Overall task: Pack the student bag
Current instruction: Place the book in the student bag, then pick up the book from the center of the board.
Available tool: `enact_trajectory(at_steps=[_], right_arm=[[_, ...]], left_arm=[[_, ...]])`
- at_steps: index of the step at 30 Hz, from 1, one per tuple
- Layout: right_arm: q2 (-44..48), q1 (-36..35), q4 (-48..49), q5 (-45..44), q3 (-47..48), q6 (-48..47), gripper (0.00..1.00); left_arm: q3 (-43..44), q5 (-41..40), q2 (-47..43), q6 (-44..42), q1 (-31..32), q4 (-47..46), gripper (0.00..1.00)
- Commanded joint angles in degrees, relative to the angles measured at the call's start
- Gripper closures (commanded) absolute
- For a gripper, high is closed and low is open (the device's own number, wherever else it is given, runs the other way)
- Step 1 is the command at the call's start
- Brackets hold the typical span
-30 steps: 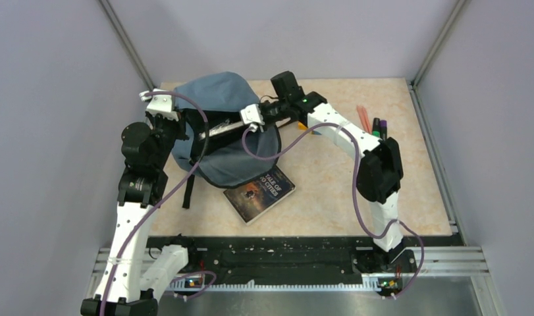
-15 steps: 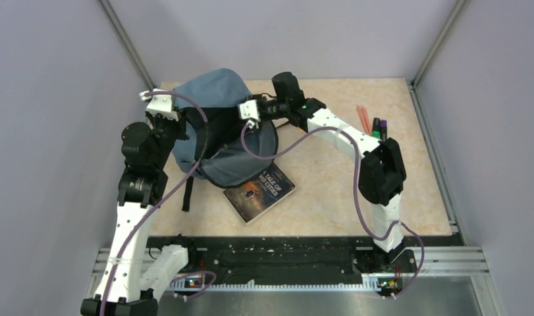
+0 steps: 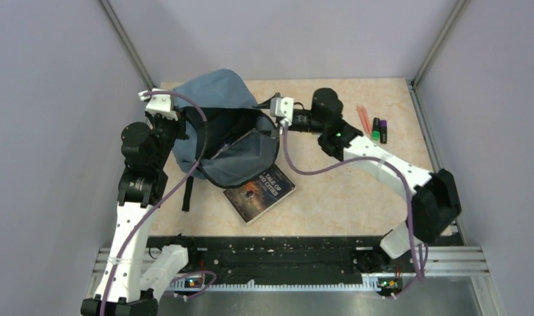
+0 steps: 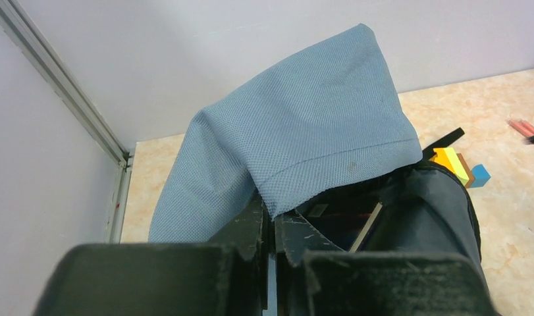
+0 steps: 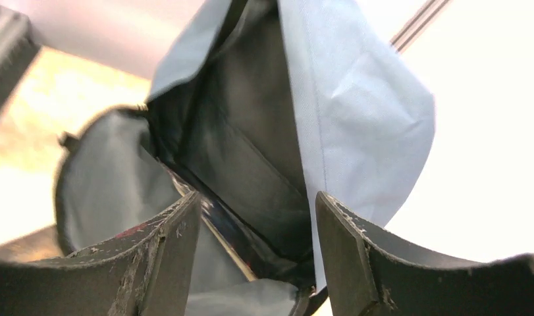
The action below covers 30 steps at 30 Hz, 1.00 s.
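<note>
One change: right pincer (image 5: 257, 210), released, has risen at the student bag's mouth (left pincer (image 4: 269, 217) clenches fabric).

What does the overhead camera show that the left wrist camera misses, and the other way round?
Overhead only: the book lying beside the student bag, and the right gripper at its mouth. Left wrist only: a close look at the left gripper pinching the bag's blue fabric, and coloured blocks past it. Both: the open bag.
</note>
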<state>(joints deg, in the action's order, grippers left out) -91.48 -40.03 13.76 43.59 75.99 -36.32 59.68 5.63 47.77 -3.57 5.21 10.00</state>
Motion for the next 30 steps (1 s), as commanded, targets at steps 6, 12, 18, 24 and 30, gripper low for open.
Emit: enact_trajectory(at_steps=[6, 12, 18, 24, 30], right_arm=[[17.67, -0.59, 8.78, -17.62, -15.85, 45.44, 0.33], [26.68, -0.57, 0.16, -34.88, -26.29, 61.64, 0.32], [30.65, -0.49, -6.55, -47.64, -34.37, 68.61, 0.26], [29.4, -0.49, -5.36, -42.05, -41.18, 72.24, 0.2], [23.99, -0.06, 2.07, -35.07, -44.47, 75.38, 0.21]], left_arm=[[-0.47, -0.53, -0.13, 1.82, -0.38, -5.86, 1.0], [-0.86, -1.14, -0.2, 2.08, -0.38, -6.14, 1.0], [-1.22, -1.25, -0.23, 2.36, -0.29, -6.35, 1.0], [-1.32, -1.83, -0.25, 2.07, -0.34, -6.31, 1.0], [-1.32, -1.84, -0.07, 2.08, -0.31, -6.22, 1.0]])
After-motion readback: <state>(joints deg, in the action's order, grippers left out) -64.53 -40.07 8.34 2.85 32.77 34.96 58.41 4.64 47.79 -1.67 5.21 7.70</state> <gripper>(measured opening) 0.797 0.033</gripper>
